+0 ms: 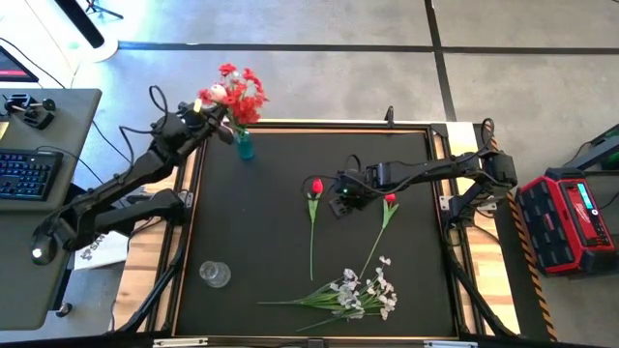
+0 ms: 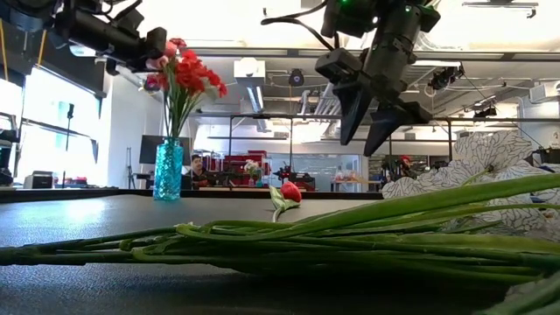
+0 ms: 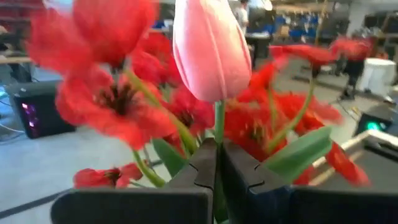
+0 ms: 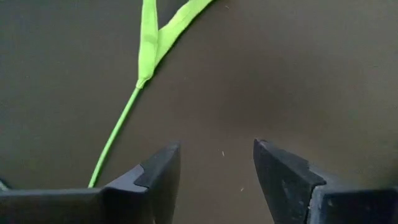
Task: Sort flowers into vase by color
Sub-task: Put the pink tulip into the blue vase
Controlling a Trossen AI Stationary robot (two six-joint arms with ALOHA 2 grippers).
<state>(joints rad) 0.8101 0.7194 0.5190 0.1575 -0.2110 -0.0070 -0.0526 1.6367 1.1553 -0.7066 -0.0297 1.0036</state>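
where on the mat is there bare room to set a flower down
Bare patches: the mat between the blue vase, the clear glass vase and the left red tulip; also the far right corner. Crowded: the white blossom spray at the near edge, and mid-mat around the right gripper.

The square black table top (image 1: 280, 242) looks matt, framed by pale wood (image 1: 186, 222). The small teal vase (image 2: 168, 171) is textured translucent glass; the clear glass vase (image 1: 215, 275) shines.

2 vases: teal vase (image 1: 244, 147), clear vase (image 1: 215, 275); 2 loose tulips (image 1: 316, 187) (image 1: 390, 201); 1 white spray (image 1: 363, 293); 1 pink tulip (image 3: 210, 50).
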